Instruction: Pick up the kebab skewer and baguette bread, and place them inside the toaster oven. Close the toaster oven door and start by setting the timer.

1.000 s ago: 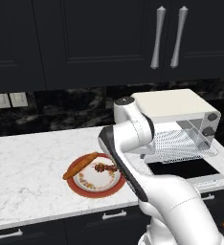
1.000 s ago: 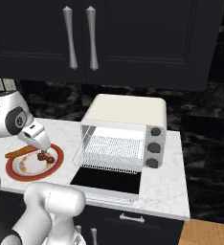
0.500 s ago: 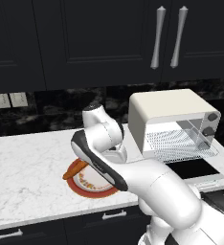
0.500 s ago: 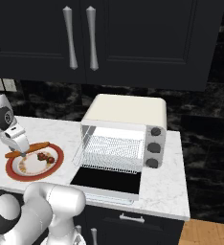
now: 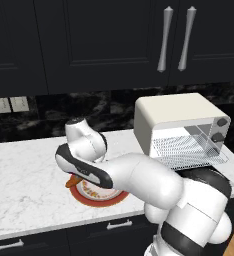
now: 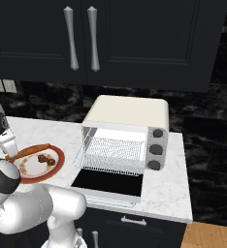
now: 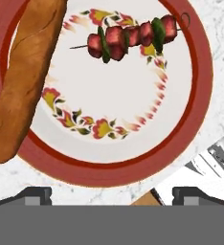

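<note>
The gripper (image 7: 112,194) hung above the near rim of the plate (image 7: 190,119), its two dark tips set wide apart at the bottom of the hand view with nothing between them. The plate, white with a red border and a flowered ring, rested on the white marble counter (image 5: 24,170), left of the toaster oven (image 6: 130,131) and well apart from it. The baguette bread (image 7: 25,76) lay along one side of the plate in the hand view, one rounded end reaching past the red rim over the marble. The kebab skewer (image 7: 130,38) lay across the plate's far part (red chunks with green pieces between them), its stick ends just inside the rim and clear of the loaf. A narrow gap of bare white plate separated the two foods. In the right base view the loaf (image 6: 30,150) edged the far side of the plate (image 6: 57,162) and the skewer (image 6: 45,159) lay nearer its middle. The toaster oven door (image 6: 108,183) lay folded down flat toward the counter's near edge, exposing the wire rack (image 6: 118,150). Open marble extended left of the plate in the left base view, where the arm (image 5: 139,177) covered most of the plate (image 5: 101,197).
</note>
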Controlling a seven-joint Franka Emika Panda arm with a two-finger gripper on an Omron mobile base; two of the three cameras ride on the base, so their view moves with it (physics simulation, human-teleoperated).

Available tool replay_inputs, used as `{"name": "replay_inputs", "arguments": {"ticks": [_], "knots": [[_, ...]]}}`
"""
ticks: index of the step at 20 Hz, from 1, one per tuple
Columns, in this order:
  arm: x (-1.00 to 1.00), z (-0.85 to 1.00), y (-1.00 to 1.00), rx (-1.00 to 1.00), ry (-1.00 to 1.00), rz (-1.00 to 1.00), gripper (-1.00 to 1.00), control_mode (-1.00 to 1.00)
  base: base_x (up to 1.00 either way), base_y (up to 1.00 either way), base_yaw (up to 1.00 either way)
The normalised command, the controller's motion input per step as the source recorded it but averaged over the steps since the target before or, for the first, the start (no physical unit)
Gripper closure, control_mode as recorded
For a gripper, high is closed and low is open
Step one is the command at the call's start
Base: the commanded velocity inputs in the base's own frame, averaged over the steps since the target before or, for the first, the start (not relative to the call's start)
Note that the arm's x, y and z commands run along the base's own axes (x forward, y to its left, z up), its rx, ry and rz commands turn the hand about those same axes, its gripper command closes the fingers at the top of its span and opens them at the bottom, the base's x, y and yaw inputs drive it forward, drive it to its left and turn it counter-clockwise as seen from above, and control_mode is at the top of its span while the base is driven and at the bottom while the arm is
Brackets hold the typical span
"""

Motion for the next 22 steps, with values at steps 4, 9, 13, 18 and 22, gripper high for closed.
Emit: {"name": "replay_inputs", "arguments": {"ticks": [4,9,13,18,22], "knots": [[0.33,-0.43,0.23,0.03,0.00,-0.05,-1.00,-1.00,0.00,0.00,0.00],[0.30,-0.10,0.00,0.01,-0.05,-0.02,-1.00,-1.00,0.00,0.00,0.00],[0.28,-0.01,-0.12,0.00,-0.13,-0.01,-1.00,-1.00,0.00,0.00,0.00],[0.22,-0.31,-0.27,0.07,-0.10,-0.07,-1.00,-1.00,0.00,0.00,0.00],[0.28,-0.23,-0.32,0.13,-0.04,-0.04,-1.00,-1.00,0.00,0.00,0.00]]}}
